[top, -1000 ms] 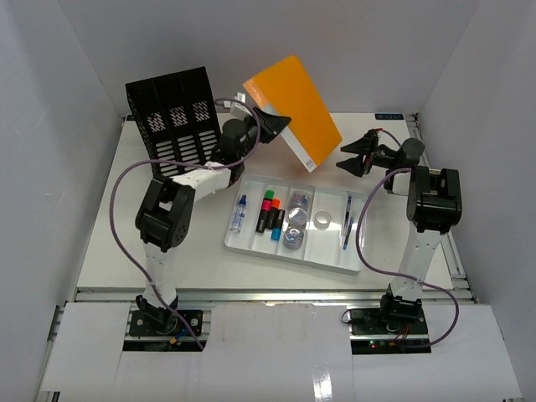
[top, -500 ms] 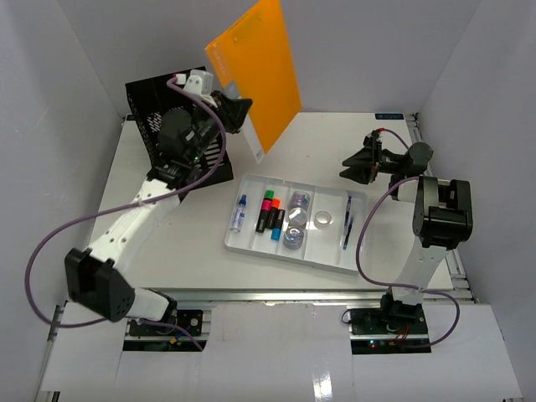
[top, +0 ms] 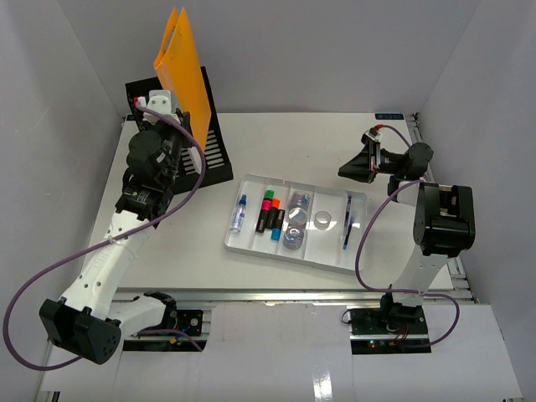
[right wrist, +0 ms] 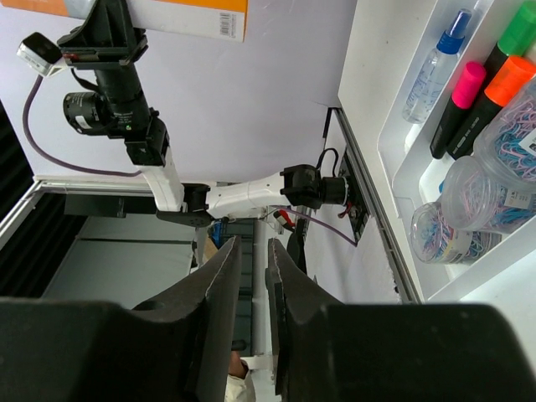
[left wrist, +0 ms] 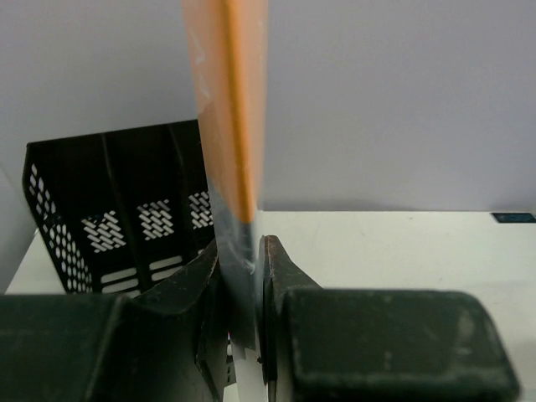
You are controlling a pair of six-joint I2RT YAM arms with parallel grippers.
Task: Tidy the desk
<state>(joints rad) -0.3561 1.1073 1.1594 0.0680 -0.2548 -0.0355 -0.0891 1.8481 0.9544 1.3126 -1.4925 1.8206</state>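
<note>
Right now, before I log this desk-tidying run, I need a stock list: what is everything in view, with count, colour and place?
folder: one, orange, held upright by the left gripper
file rack: one, black, desk's far left
desk: one, white
tray: one, white, compartmented, mid-desk
spray bottle: one, clear, blue cap, tray's leftmost compartment
markers: at least three, green, pink, orange, next compartment
paper-clip jars: three, clear, middle compartment
ring: one, pale, right of jars
pens: two, dark, rightmost compartment
left gripper: clamped on folder's edge
right gripper: empty, narrow gap, far right
</note>
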